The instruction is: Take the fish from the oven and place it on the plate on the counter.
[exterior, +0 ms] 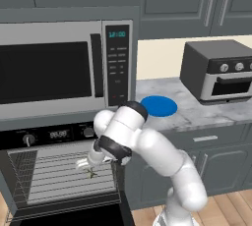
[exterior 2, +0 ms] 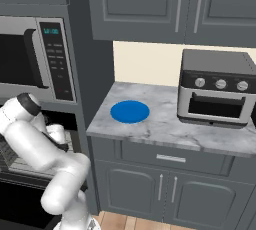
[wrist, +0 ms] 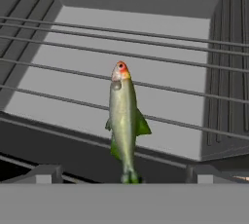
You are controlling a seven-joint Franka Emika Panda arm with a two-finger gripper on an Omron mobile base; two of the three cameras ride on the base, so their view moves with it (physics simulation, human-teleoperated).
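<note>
Fingers (wrist: 121, 173) spread wide, nothing grasped: fish (wrist: 124, 121) at 12 o'clock on oven rack (exterior: 69, 173) (blue plate (exterior: 159, 106) unloaded), grab and transfer remain.

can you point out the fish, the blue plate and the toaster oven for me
fish (wrist: 123, 121): hand view, on the middle of its green body, lying on the oven rack.
blue plate (exterior 2: 130, 111): right base view, on the centre of the disc.
toaster oven (exterior: 219, 70): left base view, on its front, by the knobs.

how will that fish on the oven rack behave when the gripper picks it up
The fish is slim and tapered, so it probably weighs little but may slip from a pinch. Lying on the thin rack wires, it could tilt or catch between them. The gripper stands open around its tail.
</note>
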